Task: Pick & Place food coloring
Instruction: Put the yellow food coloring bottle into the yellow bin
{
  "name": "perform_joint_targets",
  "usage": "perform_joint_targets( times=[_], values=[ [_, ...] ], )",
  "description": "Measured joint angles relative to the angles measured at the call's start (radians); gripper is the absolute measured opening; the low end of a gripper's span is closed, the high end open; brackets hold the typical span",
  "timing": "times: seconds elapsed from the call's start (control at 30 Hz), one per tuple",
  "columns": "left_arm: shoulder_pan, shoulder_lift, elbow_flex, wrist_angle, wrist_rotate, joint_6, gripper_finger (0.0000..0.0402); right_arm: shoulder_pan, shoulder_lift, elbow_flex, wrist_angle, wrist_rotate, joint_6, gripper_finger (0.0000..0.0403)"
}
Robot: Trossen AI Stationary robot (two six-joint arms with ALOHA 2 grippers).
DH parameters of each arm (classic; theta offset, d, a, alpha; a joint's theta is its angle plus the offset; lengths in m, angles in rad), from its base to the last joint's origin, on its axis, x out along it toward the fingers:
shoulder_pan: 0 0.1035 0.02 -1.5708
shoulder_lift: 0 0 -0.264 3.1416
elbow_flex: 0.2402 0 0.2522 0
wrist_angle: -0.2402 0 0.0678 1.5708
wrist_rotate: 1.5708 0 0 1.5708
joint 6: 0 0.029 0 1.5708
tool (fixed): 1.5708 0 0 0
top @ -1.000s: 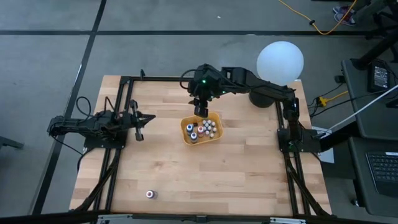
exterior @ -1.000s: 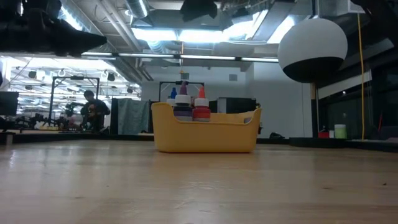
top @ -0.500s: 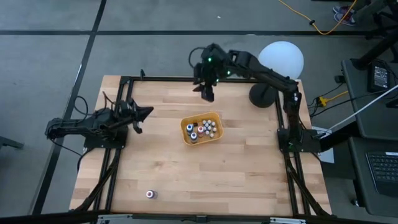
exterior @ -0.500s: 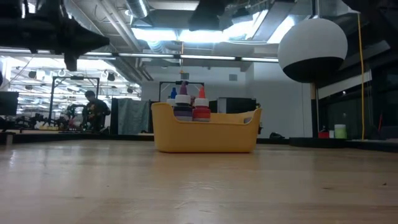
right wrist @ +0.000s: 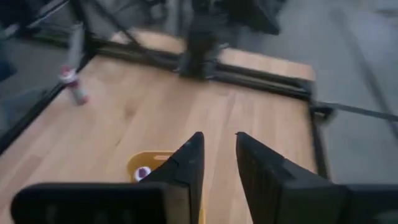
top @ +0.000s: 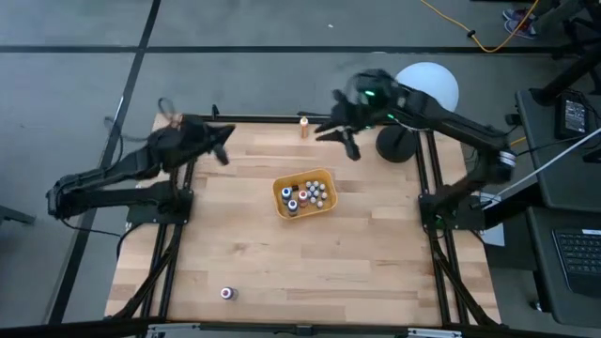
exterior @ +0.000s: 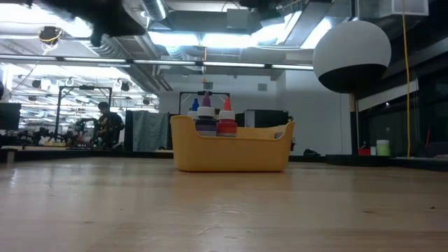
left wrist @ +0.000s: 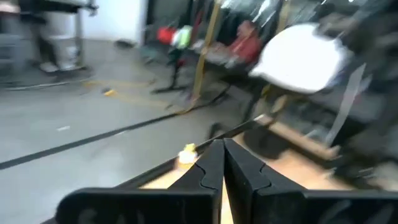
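Right gripper (top: 346, 143): raised over the far edge of the table, near the lamp (top: 423, 91). Fingers a small way apart in the right wrist view, a strip of table showing between them; nothing held.

Left gripper (top: 222, 150): raised over the far left corner of the table. Fingers pressed together in the left wrist view; nothing between them.

Loose bottle, far edge (top: 303, 126): small, orange-capped, standing at the far rim of the table, between the two grippers. Appears upright, long axis vertical. It lies just to the left of the right gripper, and further to the right of the left gripper. The right gripper is the nearer, by a modest margin. The right wrist view shows the near-edge bottle (right wrist: 73, 87), not this one, off to one side of the fingers and not in line with them. The left wrist view shows a pale yellowish object ahead of its fingertips; too blurred to identify.

Loose bottle, near edge (top: 226, 294): small, pale, alone near the front left of the table, well apart from both grippers and from the tray.

Tray (top: 282, 205): orange-yellow, near the table's centre, holding a cluster of bottles (top: 311, 194), caps whitish, blue, orange and red. In the low view several caps stand above its rim.

Judgement: the far bottle is the likelier next pick. An upright bottle suits a sideways approach with the fingers either side of its body.
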Motion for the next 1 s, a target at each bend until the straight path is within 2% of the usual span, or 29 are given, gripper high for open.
perform_joint_targets(
  times=[0.2,0.4,0.5,0.63,0.8,1.0],
  values=[
    [0.174,0.348,0.313,-0.23,-0.008,0.07,0.0004,-0.001,-0.337,-0.426,0.301,0.172,0.137,0.0092],
    [0.302,0.682,0.627,-0.333,0.145,0.283,0.0009,0.057,-0.608,-0.72,0.521,0.183,0.255,0.0091],
    [0.325,0.824,0.752,-0.357,0.158,0.395,0.0016,0.071,-0.701,-0.831,0.556,0.215,0.299,0.0091],
    [0.338,0.973,0.858,-0.345,0.156,0.555,0.0021,0.072,-0.767,-0.937,0.556,0.299,0.351,0.0091],
    [0.347,1.133,0.967,-0.394,0.147,0.513,0.0024,0.071,-0.8,-0.974,0.572,0.339,0.342,0.0091],
    [0.37,1.346,1.129,-0.598,0.272,0.482,0.0068,0.061,-0.817,-0.976,0.524,0.34,0.201,0.0091]
  ],
)
